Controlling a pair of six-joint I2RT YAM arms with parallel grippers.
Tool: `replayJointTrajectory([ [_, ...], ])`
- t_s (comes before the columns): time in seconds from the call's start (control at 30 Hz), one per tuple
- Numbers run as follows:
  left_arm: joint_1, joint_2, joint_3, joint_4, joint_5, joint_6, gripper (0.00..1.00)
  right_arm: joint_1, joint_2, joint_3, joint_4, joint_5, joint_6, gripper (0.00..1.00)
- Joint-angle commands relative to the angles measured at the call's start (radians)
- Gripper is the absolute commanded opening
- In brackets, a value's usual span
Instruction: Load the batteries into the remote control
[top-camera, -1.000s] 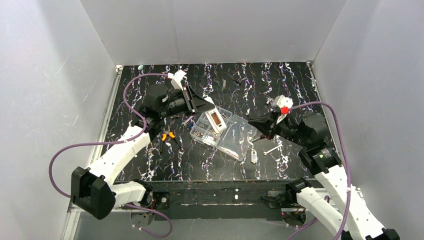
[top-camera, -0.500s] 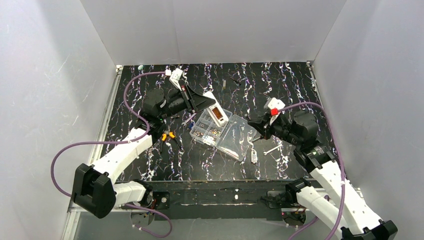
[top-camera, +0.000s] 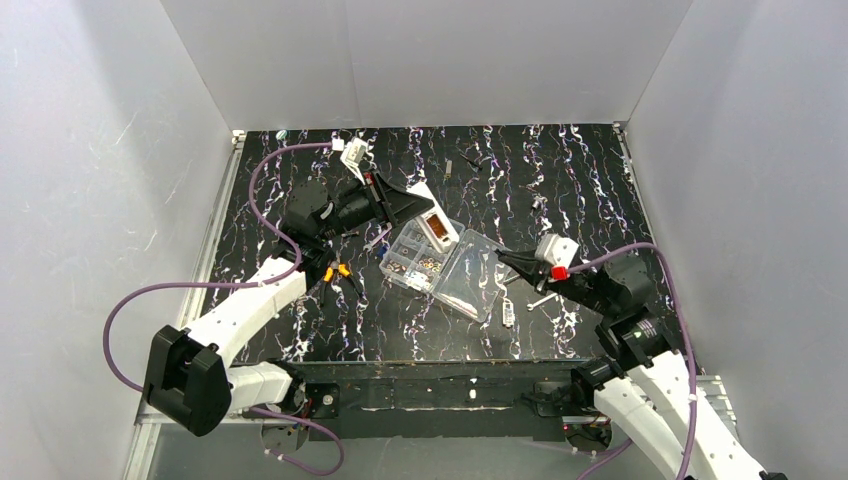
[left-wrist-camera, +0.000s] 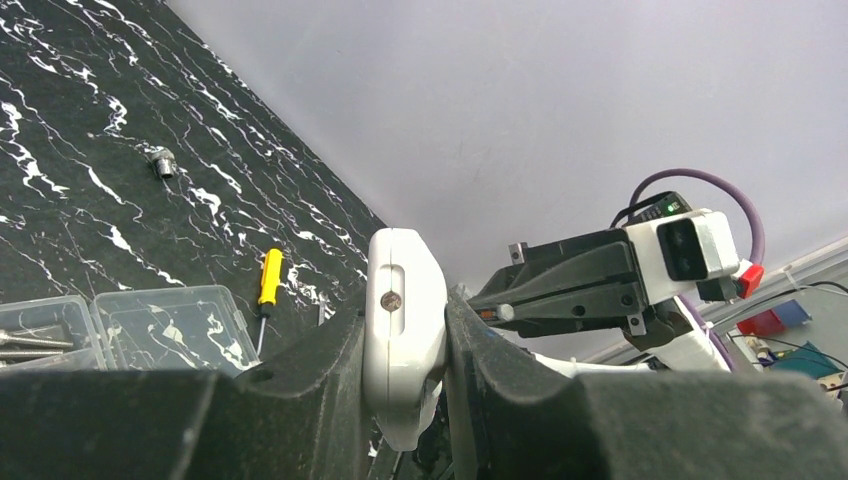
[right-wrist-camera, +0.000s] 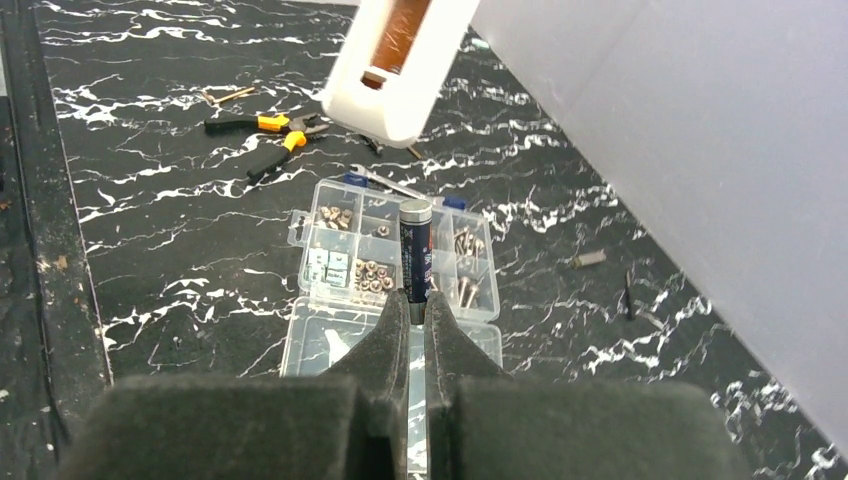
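The top camera looks steeply down from above and behind the arm bases (top-camera: 295, 398), far from the organiser box (top-camera: 470, 285). Both wrist cameras sit close behind their own fingers (left-wrist-camera: 300, 400), each also catching that box.

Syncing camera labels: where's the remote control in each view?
Top external: centre, remote control gripped by left end effector.
Left wrist: bottom centre, between the fingers.
Right wrist: top centre, above the held battery.
Shared landmark: clear organiser box, visible in all three.
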Motion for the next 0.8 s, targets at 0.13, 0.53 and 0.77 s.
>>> replayJointTrajectory([
  [0.13,-0.016,-0.013,0.019,0.176,0.090,0.038,0.00,0.003,-0.034,-0.005,0.063,-0.064,-0.119,0.01],
  [0.53,-0.038,-0.041,0.037,0.265,0.201,0.080,0.00,0.003,-0.008,0.031,0.002,-0.026,-0.146,0.01],
  [0.77,-0.048,-0.046,0.026,0.328,0.212,0.077,0.00,0.004,-0.009,0.032,-0.016,-0.010,-0.145,0.01],
])
